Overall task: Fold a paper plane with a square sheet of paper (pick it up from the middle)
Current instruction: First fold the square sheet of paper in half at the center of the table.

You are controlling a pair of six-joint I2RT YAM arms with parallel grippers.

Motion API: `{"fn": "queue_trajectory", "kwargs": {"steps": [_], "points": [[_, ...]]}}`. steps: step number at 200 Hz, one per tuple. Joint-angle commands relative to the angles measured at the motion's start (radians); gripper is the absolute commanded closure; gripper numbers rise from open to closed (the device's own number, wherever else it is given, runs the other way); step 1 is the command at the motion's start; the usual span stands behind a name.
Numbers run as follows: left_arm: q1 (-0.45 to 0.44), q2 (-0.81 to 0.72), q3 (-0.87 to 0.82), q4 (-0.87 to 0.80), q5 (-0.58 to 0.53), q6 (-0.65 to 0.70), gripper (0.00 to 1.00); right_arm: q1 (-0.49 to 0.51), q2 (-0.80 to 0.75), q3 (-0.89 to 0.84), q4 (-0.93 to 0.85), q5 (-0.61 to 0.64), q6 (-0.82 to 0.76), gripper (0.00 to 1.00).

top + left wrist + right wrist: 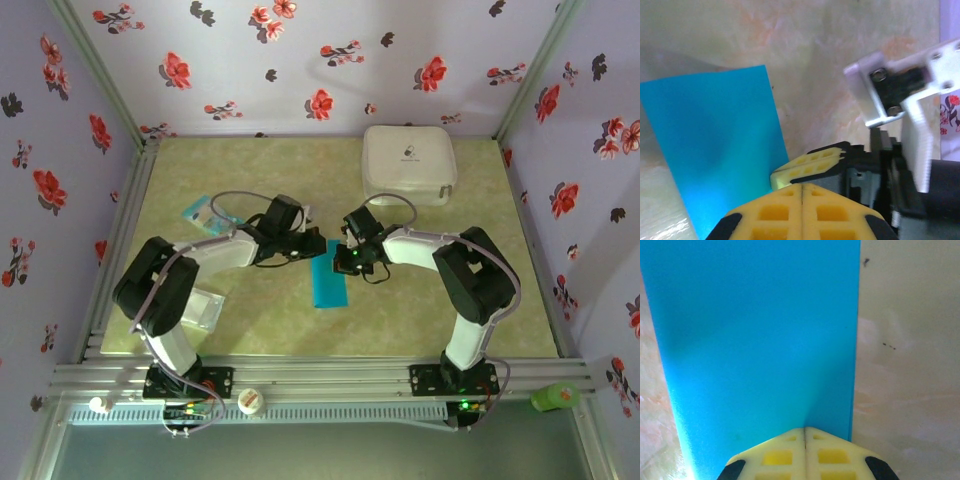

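Thin teal-blue paper (755, 340) clamped in the jaws, smooth and matt, evenly coloured. Fingertips (785, 442) of yellow moulded plastic, honeycombed, dull. Under the jaws, a tabletop (905, 365) with a cream marbled surface and a soft sheen. Well beyond them, a smooth white plastic case (408, 163).

The marbled table (420, 310) carried a white case (408, 163), a pale-blue packet (195, 209), seemingly a clear packet (205, 308), and a teal paper sheet (328, 285).
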Motion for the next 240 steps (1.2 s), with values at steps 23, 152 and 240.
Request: {"fn": "queue_trajectory", "kwargs": {"steps": [23, 152, 240], "points": [[-0.007, 0.046, -0.038, 0.029, 0.003, 0.009, 1.00, 0.000, 0.068, -0.006, -0.134, 0.088, -0.015, 1.00], [0.011, 0.110, -0.111, -0.046, -0.082, 0.127, 1.00, 0.000, 0.064, -0.022, -0.137, 0.104, 0.002, 1.00], [0.009, -0.008, -0.055, -0.086, 0.034, 0.021, 1.00, 0.000, 0.050, -0.027, -0.144, 0.099, -0.008, 1.00]]}}
